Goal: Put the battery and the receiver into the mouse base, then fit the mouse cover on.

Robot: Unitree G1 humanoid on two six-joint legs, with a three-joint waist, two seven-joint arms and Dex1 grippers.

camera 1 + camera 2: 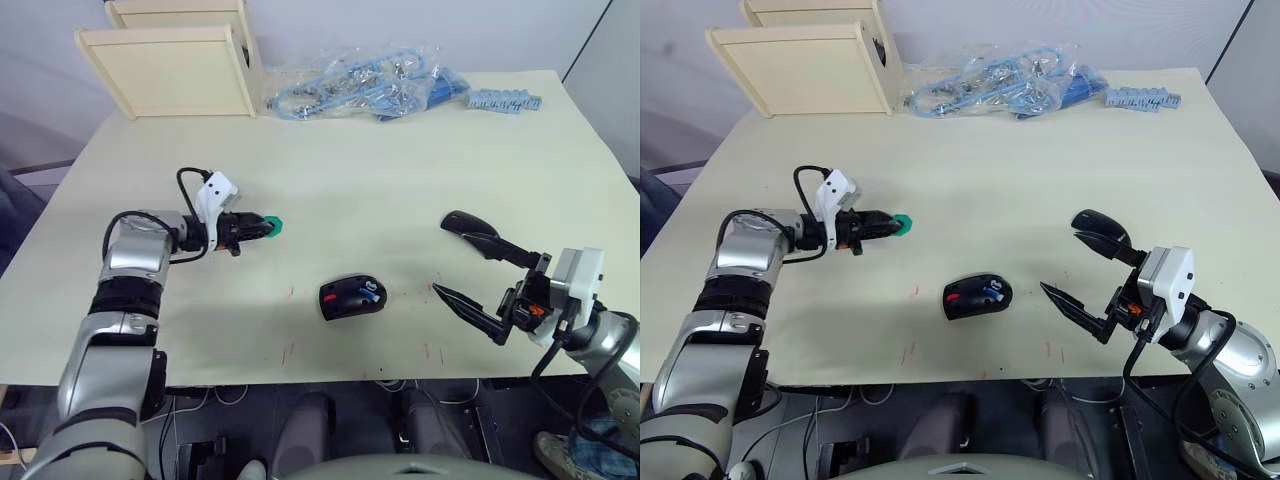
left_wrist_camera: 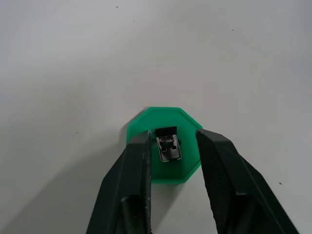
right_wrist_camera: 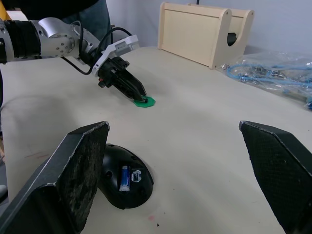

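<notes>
The mouse base (image 1: 352, 296) lies open-side up near the table's front middle, with the blue battery (image 3: 124, 176) seated in its hollow beside red parts. To its left, a small green octagonal holder (image 2: 146, 122) rests on the table and carries the receiver (image 2: 168, 145). My left gripper (image 2: 171, 136) is at the holder. Its fingers stand on either side of the receiver, with a small gap on each side. My right gripper (image 1: 440, 255) hovers wide open to the right of the base, holding nothing. The mouse cover lies on the table by my right gripper's far finger.
One pale wooden box stands at the table's back left. A clear bag of blue cables (image 1: 370, 85) and a blue ridged part (image 1: 505, 100) lie along the back edge. The table's front edge runs just below the base.
</notes>
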